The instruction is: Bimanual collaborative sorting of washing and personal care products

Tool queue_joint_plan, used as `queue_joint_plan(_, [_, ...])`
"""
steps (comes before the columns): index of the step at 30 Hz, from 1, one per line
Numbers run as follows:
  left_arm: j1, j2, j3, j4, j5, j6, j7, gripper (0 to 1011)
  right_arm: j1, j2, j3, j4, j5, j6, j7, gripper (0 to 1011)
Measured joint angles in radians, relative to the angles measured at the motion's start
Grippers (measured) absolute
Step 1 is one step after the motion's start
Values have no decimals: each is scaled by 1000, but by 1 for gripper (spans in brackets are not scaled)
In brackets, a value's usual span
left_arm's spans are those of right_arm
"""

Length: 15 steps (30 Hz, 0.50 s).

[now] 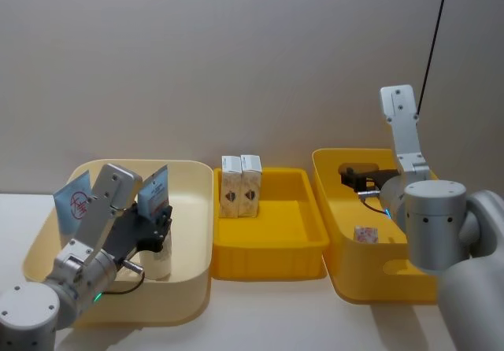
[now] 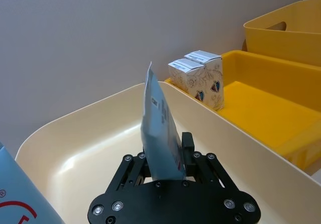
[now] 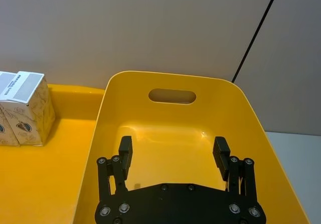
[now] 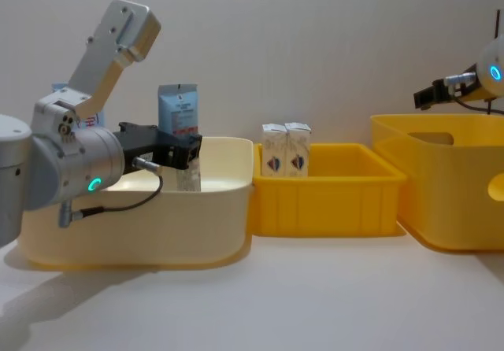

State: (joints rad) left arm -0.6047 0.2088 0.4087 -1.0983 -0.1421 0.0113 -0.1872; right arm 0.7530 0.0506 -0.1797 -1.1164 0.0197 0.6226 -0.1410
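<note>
Blue-topped white pack (image 1: 155, 187) stands upright, clamped around its middle between the fingers of the left gripper (image 1: 158, 214), raised over the inside of the cream tub (image 1: 201, 233) on the robot's left. In the left wrist view the pack shows edge-on, a thin pale sheet rising from the black fingers (image 2: 188, 143). Further left, a pale blue container with a red mark (image 1: 73, 200) stands at the tub's left side. The left arm (image 1: 102, 209) partly hides it and also covers part of the tub's floor.

Right gripper (image 3: 173, 151) hovers over the deep yellow tub (image 3: 220, 108) on the right, its fingers spread wide and holding nothing.

Three containers sit in a row on a white table (image 4: 315, 288), close against one another: the cream tub, a shallow yellow tray (image 1: 268, 266) in the middle, and the deep yellow tub. Two white cartons with red-blue emblems (image 4: 285, 151) stand upright and touching in the tray's far left corner, and the rest of the tray floor is bare. A small white pack (image 1: 365, 234) lies on the floor of the deep yellow tub, below the right gripper
</note>
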Motion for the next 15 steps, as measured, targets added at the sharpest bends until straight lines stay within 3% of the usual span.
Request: queue_joint_plan(15, [-1, -1, 0, 1, 0, -1, 0, 272, 0, 0, 0, 0, 0, 0, 0, 1001])
